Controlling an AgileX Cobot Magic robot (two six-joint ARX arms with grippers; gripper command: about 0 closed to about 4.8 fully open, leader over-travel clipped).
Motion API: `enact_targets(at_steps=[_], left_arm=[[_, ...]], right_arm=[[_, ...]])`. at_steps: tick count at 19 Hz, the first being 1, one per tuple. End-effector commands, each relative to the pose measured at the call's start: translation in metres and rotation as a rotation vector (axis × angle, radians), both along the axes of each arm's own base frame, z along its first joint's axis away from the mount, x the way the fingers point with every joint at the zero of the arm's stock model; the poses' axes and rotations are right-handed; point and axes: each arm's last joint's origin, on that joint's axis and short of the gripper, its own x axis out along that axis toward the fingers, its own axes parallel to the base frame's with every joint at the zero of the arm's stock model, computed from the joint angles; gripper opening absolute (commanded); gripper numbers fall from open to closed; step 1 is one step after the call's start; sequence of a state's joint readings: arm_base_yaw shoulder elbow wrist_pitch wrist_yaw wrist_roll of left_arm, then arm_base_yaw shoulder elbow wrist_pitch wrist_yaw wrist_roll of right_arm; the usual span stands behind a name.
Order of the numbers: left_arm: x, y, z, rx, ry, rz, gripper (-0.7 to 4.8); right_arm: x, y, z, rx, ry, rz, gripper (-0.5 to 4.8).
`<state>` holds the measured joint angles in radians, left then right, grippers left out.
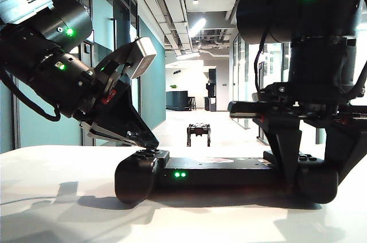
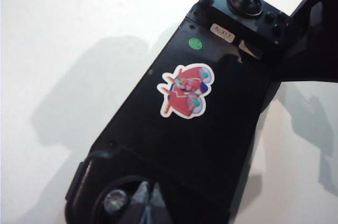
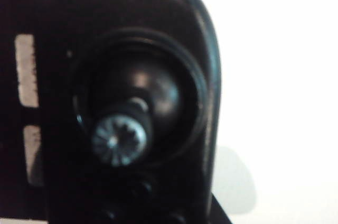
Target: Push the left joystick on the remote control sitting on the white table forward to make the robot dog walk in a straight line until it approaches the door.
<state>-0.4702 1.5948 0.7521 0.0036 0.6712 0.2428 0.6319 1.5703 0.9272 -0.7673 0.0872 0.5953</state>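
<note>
Left joystick [image 2: 115,201] on the remote control's [image 1: 223,175] lit end, left gripper [image 1: 150,141] tipped down onto it, fingers pressed together at the cap. Remote control flat on the white table [image 1: 57,197], red sticker [image 2: 185,91] on its middle bar. Right gripper [image 1: 318,148] straddling the remote's other end, fingers spread and clasping that end. Robot dog [image 1: 198,133] standing beyond the remote, well apart, in the corridor.
</note>
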Motion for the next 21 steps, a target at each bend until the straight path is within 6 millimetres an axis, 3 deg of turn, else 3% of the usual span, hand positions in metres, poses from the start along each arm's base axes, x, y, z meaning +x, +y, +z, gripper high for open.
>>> enact_targets(at_steps=[1,21], left_arm=[[0.0008,-0.0006,0.0016,-0.004,-0.014,0.002,-0.05],[-0.0005,-0.0006,0.007,-0.032,0.015,0.004,-0.05]], right_arm=[[0.0007,0.0012,0.0008,0.019,-0.009,0.005,1.98],[0.0008,0.0012,0.0008,0.019,-0.009,0.005,1.98]])
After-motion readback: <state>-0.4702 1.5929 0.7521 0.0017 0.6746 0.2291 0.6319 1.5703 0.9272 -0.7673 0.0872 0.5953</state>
